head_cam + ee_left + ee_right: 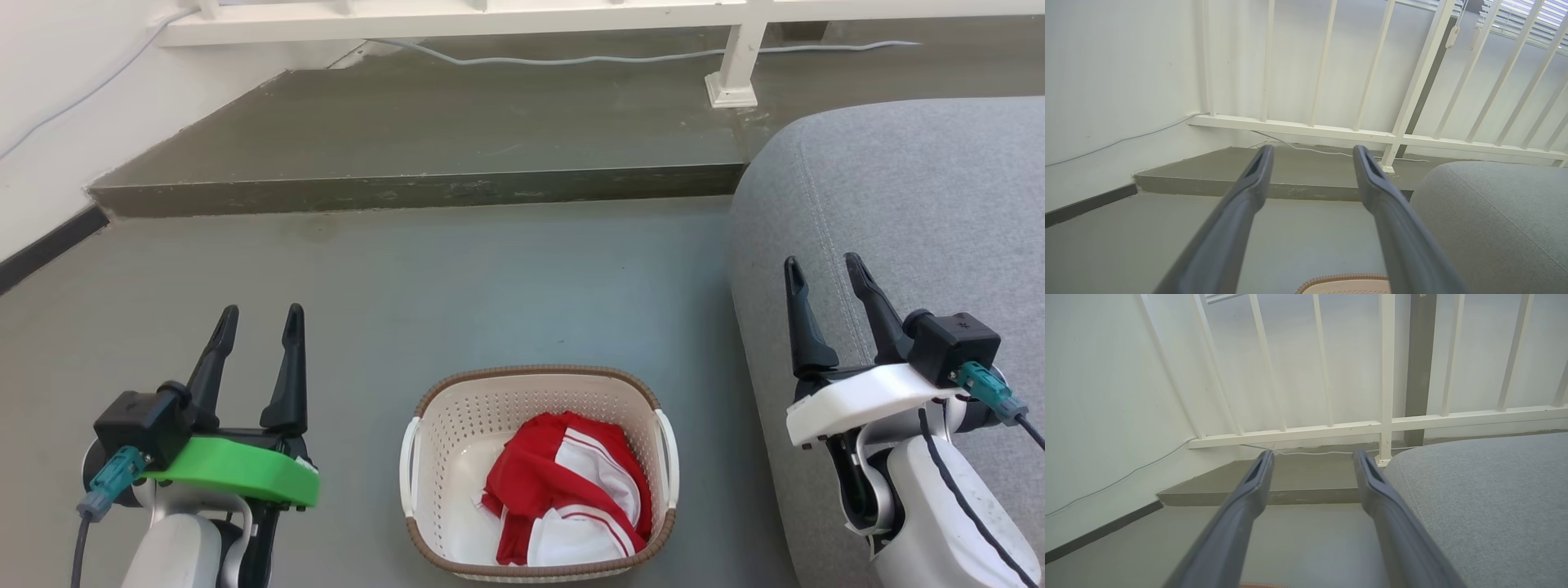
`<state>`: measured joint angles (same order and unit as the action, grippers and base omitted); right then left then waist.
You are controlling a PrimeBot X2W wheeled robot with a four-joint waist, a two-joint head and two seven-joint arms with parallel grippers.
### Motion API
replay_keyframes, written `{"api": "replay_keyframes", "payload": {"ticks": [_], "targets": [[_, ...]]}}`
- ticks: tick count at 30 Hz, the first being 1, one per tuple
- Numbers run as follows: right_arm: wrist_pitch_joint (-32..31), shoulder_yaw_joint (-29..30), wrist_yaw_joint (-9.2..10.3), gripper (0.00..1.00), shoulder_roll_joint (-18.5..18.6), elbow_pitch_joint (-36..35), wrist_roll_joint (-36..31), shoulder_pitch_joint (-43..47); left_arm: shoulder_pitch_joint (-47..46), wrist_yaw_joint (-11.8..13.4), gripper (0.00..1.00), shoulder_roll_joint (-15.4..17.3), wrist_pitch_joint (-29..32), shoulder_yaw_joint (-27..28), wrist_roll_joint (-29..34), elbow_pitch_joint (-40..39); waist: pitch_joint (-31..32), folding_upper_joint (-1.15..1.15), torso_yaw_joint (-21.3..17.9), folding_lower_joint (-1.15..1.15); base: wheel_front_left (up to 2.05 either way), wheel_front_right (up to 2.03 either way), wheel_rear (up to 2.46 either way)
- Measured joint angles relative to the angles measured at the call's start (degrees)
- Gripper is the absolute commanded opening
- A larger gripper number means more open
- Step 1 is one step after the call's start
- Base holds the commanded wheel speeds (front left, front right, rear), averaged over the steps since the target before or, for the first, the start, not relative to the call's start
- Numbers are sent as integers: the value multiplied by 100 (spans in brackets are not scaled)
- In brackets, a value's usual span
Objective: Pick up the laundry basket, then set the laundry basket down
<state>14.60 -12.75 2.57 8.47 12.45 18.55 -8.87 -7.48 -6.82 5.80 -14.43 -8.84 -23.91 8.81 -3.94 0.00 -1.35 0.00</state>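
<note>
1. Laundry basket (482,416): upright on the grey floor (490,278), low in the middle of the head view, between the two grippers and apart from both. Cream perforated walls, brown woven-look rim, one white handle on each side.
2. Inside the basket: a crumpled red and white garment (571,482), heaped toward the right side, with pale basket bottom bare on the left.
3. Left gripper (263,310): at the lower left of the head view, to the left of the basket, fingers parted with a clear gap and nothing between them. Green bracket (237,469) at the wrist.
4. Left wrist view: left gripper (1313,149) spread wide over bare floor, with a sliver of the basket's brown rim (1343,281) at the bottom edge between the fingers.
5. Right gripper (820,261): at the right of the head view, in front of the grey sofa (898,204), fingers apart and empty. White bracket (857,396) at the wrist.
6. Right wrist view: right gripper (1312,453) parted, sofa (1486,490) along the right, a thin brown trace of the basket rim (1257,584) at the very bottom.
7. Beyond the basket: a raised step (424,122), a white railing (739,57) standing on it, and a pale cable (571,59) trailing along its base.
</note>
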Motion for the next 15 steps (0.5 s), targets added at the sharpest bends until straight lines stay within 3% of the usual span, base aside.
{"api": "replay_keyframes", "payload": {"ticks": [15], "targets": [[0, 130, -105, 100, -104, -4, -149, 30, 75, -24, 100, -98, 0, 79, 62, -3, 3, 0, -30, 0, 0, 0, 0]]}}
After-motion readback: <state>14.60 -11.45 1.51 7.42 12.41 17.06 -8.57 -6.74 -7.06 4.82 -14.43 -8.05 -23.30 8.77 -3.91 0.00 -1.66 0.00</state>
